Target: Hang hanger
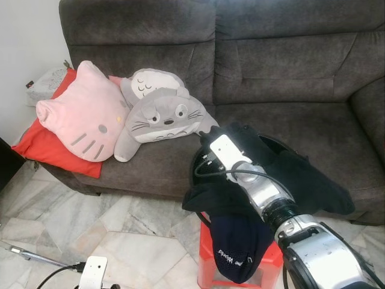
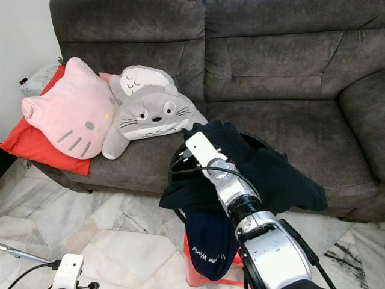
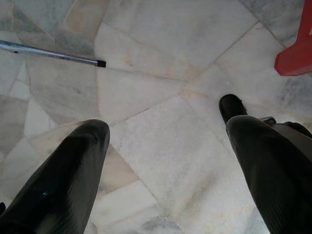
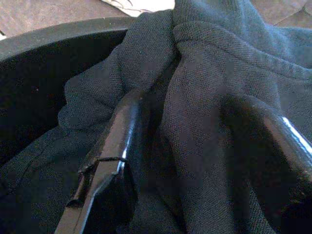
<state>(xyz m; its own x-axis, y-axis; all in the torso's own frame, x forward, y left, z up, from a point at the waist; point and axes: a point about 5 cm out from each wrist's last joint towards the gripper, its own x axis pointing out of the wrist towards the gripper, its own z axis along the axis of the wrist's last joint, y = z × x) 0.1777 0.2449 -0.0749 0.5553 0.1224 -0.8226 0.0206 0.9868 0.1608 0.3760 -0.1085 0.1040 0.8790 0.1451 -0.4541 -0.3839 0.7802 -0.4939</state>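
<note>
Right tool (image 4: 195,161): reaching forward into a pile of dark navy clothing (image 1: 301,174) heaped in a black basket (image 4: 44,34), which stands on a red plastic stool (image 1: 207,265) in front of the grey sofa (image 1: 289,66). In the right wrist view its 2 black fingers (image 4: 117,146) stand apart with a raised fold of knitted fabric between them, not pressed against both; whether they have begun to bite cannot be told.

Left tool (image 3: 165,161): idle, pointing down over the marble floor (image 3: 161,63), fingers spread wide and holding nothing. A metal rod (image 3: 48,52) lies on the floor well ahead of it.

Hanger: cannot be made out in any view. It may sit under or inside the clothing, but nothing visible confirms this.

Step in hand, as judged: taking hold of the garment at the top of the pile, an early stage of the task.

Next move, as judged: close on the fold and lift clear of the basket rim, so that any hanger is exposed. Risk: neighbouring cloth, including the navy piece (image 1: 237,247) drooping over the stool, dragging out with it
</note>
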